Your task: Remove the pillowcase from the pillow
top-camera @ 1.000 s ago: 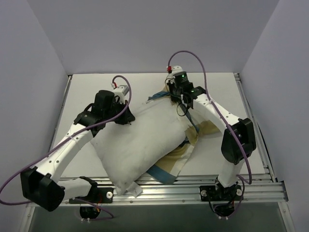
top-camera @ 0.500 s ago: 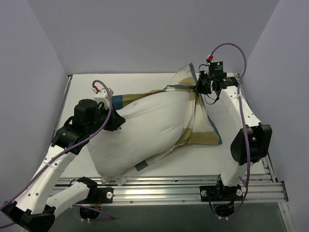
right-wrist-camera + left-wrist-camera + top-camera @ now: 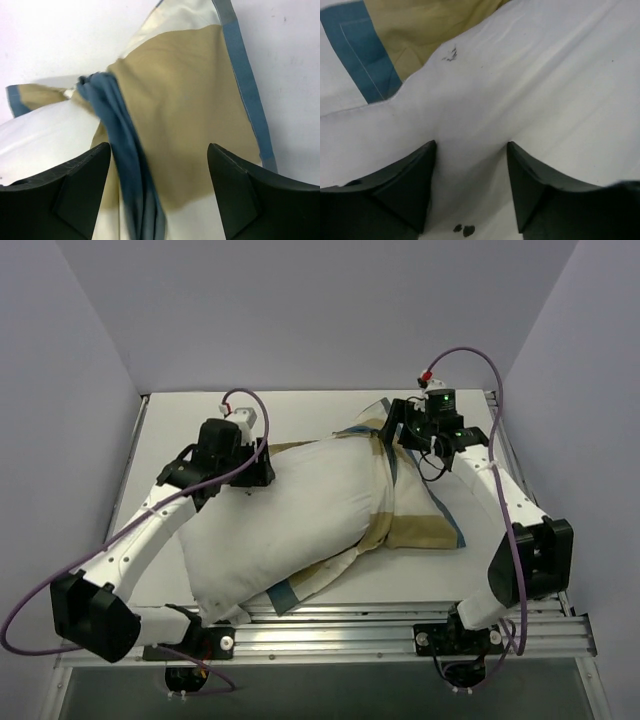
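Observation:
The plain white pillow [image 3: 290,510] lies slantwise across the table, its near corner over the front rail. The blue, tan and white pillowcase [image 3: 420,515] still wraps the pillow's right end and spreads flat to the right; a strip shows under the near edge. My left gripper [image 3: 262,473] is open at the pillow's upper left end. Its fingers straddle a raised fold of the pillow [image 3: 520,90], with the pillowcase [image 3: 420,35] beyond. My right gripper [image 3: 396,426] hangs open over the far corner of the pillowcase [image 3: 190,110], above a bunched blue fold [image 3: 120,140].
A metal rail [image 3: 400,625] runs along the table's front edge and another down the right side [image 3: 525,480]. Grey walls close in on three sides. Bare white table [image 3: 170,430] shows at the far left.
Both grippers have gone from shut to open. The pillowcase corner held up by the right gripper has been let go. The left arm let go of the pillow's end.

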`<state>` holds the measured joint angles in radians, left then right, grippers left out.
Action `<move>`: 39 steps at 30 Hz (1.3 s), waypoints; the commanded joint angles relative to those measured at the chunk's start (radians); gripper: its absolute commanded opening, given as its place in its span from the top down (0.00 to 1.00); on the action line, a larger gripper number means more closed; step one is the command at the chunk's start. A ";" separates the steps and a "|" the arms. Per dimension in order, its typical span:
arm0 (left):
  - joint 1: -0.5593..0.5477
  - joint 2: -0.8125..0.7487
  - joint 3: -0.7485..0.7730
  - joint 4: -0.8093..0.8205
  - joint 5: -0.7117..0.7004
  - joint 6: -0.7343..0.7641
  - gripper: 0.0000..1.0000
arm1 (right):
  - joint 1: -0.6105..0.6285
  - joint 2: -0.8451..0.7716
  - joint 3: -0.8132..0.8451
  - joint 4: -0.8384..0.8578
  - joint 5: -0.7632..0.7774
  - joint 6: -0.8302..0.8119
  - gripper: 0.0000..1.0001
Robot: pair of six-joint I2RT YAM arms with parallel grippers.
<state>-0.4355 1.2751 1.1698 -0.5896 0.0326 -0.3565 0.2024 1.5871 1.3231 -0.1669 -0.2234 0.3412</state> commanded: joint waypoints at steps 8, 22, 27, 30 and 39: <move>-0.513 -0.065 0.041 0.211 -0.388 0.330 0.05 | 0.071 -0.470 -0.332 0.066 0.107 0.087 0.15; -0.770 0.207 -0.119 0.313 -0.621 0.317 0.06 | 0.210 -0.740 -0.674 0.009 -0.005 0.160 0.16; -0.743 0.317 -0.067 0.306 -0.683 0.252 0.14 | 0.276 -0.727 -0.752 0.053 -0.031 0.200 0.16; -0.720 0.323 -0.061 0.332 -0.662 0.241 0.51 | 0.305 -0.716 -0.798 0.107 -0.027 0.228 0.16; -0.704 0.244 -0.015 0.297 -0.594 0.241 0.98 | 0.344 -0.560 -0.838 0.355 -0.005 0.262 0.19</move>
<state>-1.1454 1.5749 1.1095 -0.2779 -0.6094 -0.0933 0.5323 0.9844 0.4850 0.0418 -0.2356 0.5777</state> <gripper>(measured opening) 0.086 0.813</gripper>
